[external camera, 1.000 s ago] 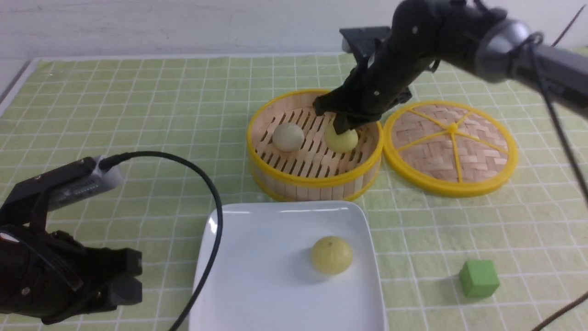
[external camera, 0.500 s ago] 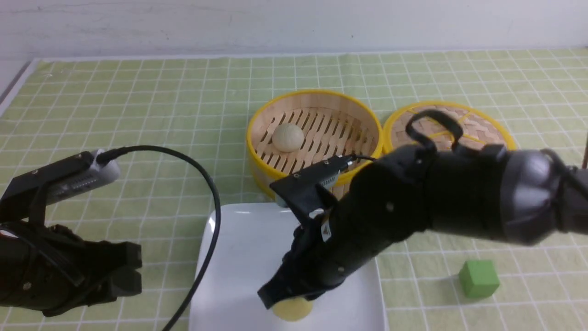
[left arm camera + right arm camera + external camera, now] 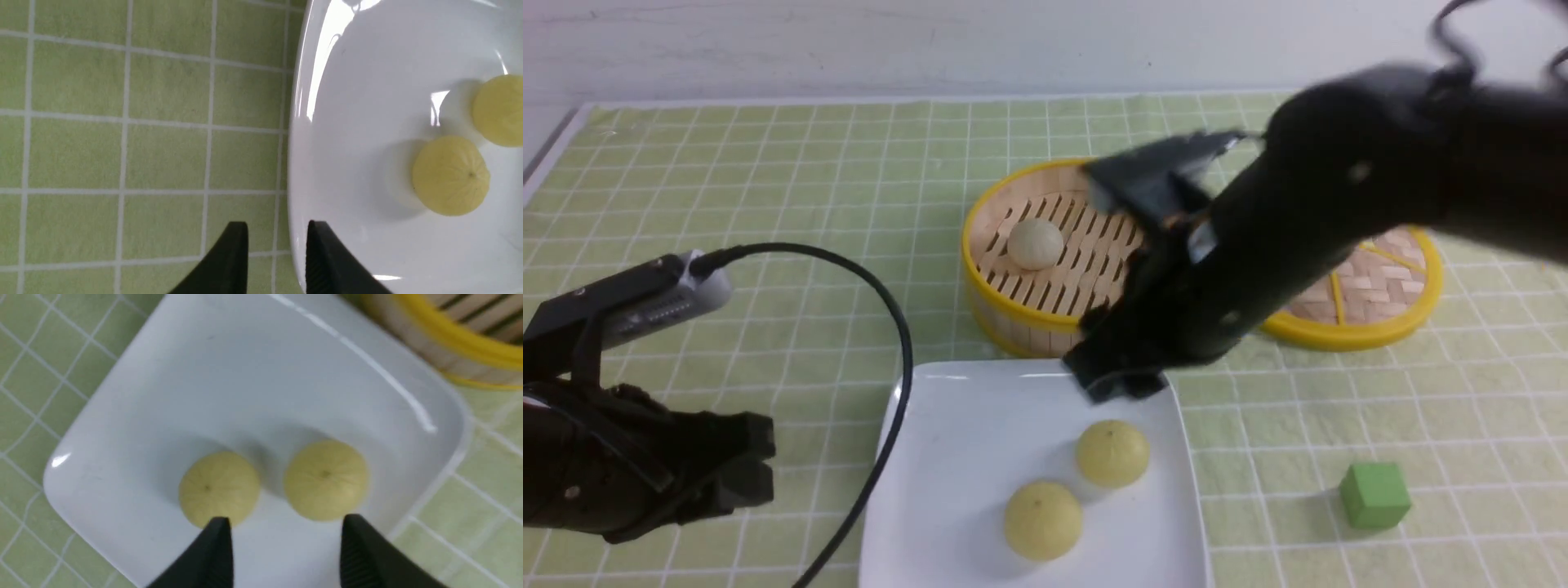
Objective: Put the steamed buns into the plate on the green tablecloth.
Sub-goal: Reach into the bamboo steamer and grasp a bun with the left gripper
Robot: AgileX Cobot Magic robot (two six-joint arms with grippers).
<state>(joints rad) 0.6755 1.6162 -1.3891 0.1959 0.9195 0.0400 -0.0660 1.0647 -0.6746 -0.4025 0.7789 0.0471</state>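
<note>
R gripper (image 3: 286, 524), jaws spread wide & empty, is held above the white square plate (image 3: 964, 408) on the green tablecloth (image 3: 768, 180); L gripper (image 3: 277, 249), jaws set narrowly apart w/ nothing between, is seen just beside the plate's left side. Two pale-yellow steamed buns (image 3: 1043, 520) (image 3: 1112, 454) are seen in the plate, near but apart, and the off-white bun (image 3: 1035, 242) in the bamboo steamer basket (image 3: 988, 318). R arm is smeared by blur & parts of basket & woven lid (image 3: 1372, 286) are hidden by it; plate's near edge is cut off in front view.

No legible text, labels, brands, numbers or signs in any of the three views.
</note>
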